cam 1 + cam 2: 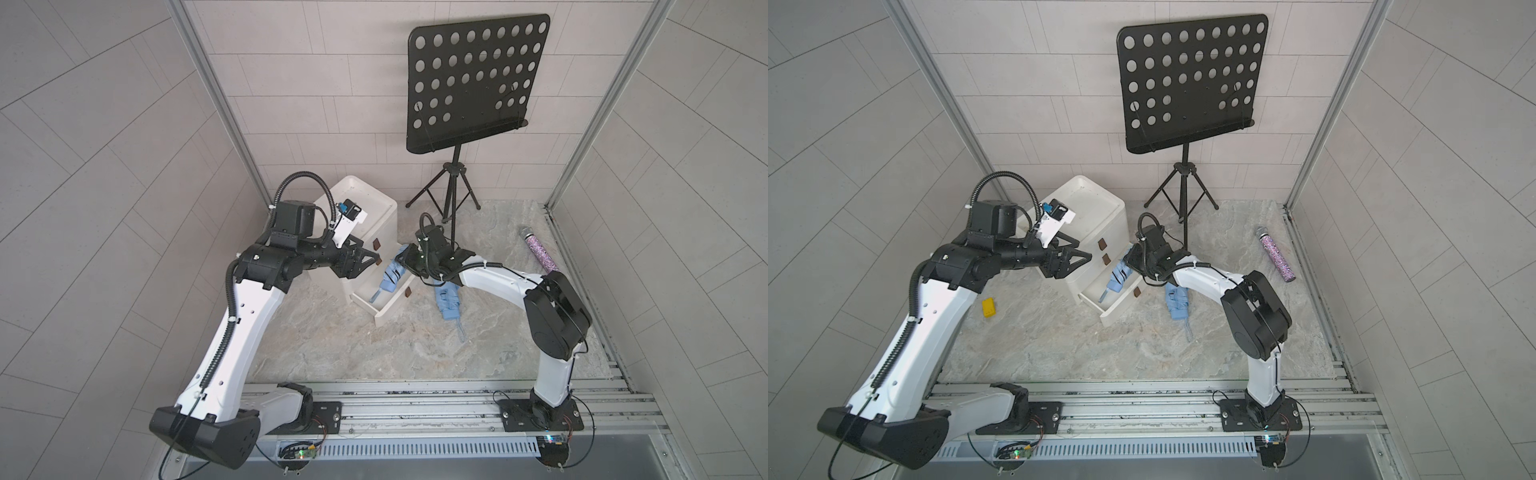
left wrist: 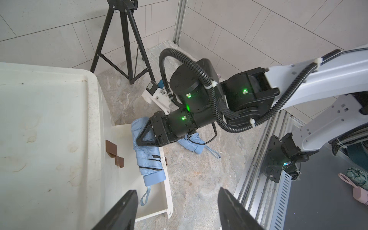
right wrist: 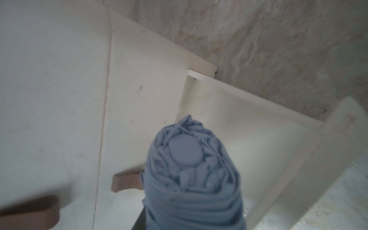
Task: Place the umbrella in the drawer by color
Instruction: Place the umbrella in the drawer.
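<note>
Top views give the layout: far left, in a top view, a yellow block (image 1: 988,307) lies on the surface (image 1: 332,345). Next, the left pincer (image 1: 372,254) hangs with its jaws apart and empty before the white cabinet (image 1: 365,199) (its brown handles sit just beside the tips). The bottom drawer (image 1: 386,313) stands pulled out. A light-blue umbrella (image 1: 388,278) leans into it, handle end down, its upper end clamped in the right pincer (image 2: 142,133). Right of the drawer, a second blue umbrella (image 1: 446,301) lies on the surface.
</note>
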### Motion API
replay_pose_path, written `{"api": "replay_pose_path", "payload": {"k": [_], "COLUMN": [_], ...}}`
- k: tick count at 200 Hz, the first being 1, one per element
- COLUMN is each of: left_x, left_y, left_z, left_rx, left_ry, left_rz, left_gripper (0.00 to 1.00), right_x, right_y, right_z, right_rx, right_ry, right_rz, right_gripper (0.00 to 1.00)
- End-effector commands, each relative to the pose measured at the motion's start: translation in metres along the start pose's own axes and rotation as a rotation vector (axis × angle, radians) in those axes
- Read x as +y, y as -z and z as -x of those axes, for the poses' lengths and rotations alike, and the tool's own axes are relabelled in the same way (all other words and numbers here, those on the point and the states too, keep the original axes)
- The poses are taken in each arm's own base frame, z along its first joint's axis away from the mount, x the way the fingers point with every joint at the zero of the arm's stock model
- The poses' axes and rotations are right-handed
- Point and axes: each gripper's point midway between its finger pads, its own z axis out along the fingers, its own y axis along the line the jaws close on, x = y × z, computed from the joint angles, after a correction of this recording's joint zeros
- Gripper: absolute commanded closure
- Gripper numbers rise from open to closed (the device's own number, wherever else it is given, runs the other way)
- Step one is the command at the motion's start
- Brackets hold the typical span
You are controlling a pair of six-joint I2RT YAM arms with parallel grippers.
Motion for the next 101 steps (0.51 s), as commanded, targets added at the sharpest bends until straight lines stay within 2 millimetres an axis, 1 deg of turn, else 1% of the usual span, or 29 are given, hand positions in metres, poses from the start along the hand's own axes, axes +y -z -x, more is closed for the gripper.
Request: {"api": "replay_pose_path", "payload": {"k": [1, 36, 56, 73, 101], "left_x": [-0.005, -0.006, -0.005, -0.004, -0.004], "left_y": [0.004, 0.002, 0.001, 0.001, 0.001], "left_z": [0.004, 0.001, 0.001, 0.001, 0.002], "left_rx": [-0.031, -0.031, -0.032, -0.032, -0.038], "left_ry": [-0.026, -0.021, -0.02, -0.019, -0.019], "left_rz": [-0.005, -0.01, -0.01, -0.01, -0.009], "left_gripper": [0.3, 0.3, 0.3, 0.3, 0.3], "right_x": [0.032, 0.026, 0.02, 0.016, 0.007], "right_y": [0.003, -0.018, -0.026, -0.03, -0.03], "right_z": [0.018, 0.016, 0.014, 0.013, 0.011], "right_rx": [-0.068, -0.05, -0.044, -0.042, -0.056], "right_ry": [-0.031, -0.065, -0.078, -0.083, -0.079], "right_rz": [0.066, 0.04, 0.015, -0.006, -0.047], "right_gripper": [0.71, 0.66, 0.63, 0.62, 0.61]}}
